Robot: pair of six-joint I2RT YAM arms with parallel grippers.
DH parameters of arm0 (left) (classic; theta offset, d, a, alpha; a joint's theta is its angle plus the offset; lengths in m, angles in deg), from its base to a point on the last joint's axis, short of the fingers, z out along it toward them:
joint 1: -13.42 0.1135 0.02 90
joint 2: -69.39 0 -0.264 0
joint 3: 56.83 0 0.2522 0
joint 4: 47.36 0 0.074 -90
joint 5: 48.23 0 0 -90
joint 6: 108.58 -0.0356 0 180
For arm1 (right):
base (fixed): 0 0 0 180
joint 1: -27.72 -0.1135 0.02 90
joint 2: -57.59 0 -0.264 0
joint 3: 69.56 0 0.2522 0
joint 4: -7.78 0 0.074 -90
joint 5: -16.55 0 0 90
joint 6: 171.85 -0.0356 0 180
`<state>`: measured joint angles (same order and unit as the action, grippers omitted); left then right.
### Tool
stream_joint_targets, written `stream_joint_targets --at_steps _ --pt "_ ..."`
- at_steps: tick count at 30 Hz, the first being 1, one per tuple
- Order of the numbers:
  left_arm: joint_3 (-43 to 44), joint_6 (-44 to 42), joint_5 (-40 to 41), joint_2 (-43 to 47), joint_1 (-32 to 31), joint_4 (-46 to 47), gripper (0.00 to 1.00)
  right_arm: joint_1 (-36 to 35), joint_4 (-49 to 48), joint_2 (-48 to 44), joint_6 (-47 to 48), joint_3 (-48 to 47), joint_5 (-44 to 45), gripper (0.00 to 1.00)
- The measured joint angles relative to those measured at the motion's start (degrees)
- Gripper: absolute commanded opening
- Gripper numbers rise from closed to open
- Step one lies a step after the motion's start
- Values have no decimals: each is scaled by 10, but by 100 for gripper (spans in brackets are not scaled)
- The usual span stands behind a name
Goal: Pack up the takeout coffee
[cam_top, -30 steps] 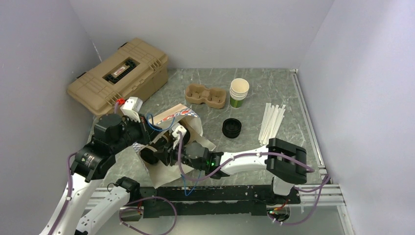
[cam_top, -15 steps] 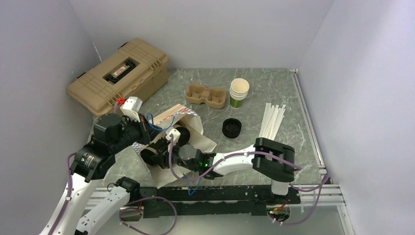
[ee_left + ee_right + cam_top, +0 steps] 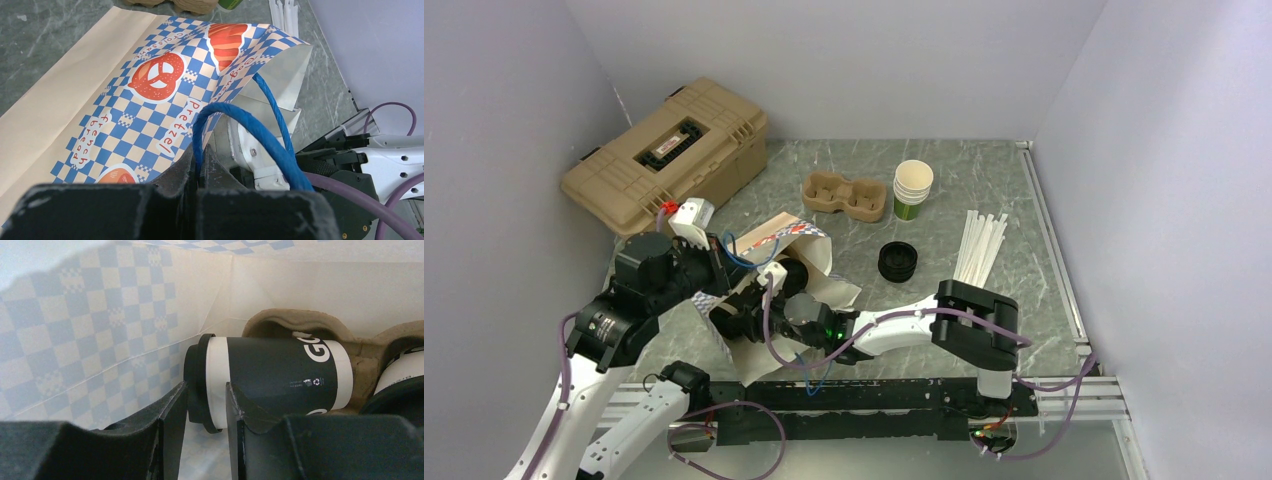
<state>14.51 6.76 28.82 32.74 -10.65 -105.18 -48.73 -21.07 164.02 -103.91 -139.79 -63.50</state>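
Clamping bag (image 3: 125, 100) rim with left gripper (image 3: 197, 161), near-left corner. Straddling lid (image 3: 196, 375) of sideways cup (image 3: 275, 372) with right gripper (image 3: 206, 392) inside; grip unclear.

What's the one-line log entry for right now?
left tool: shut on blue handle | right tool: inside paper bag, gripping takeout coffee | coffee: sideways in carrier
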Motion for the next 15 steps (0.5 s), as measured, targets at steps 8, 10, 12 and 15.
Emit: stream_joint_targets --at_steps 8,10,12,15 --pt "1 0 3 -1 0 -1 0 0 0 2 2 -2 2 14" --pt "1 0 3 -1 0 -1 0 0 -1 2 2 -2 2 9" --pt "3 0 3 -1 0 -2 0 0 -2 2 2 -2 2 3" --pt "3 0 3 -1 0 -2 0 0 -4 2 2 -2 2 0"
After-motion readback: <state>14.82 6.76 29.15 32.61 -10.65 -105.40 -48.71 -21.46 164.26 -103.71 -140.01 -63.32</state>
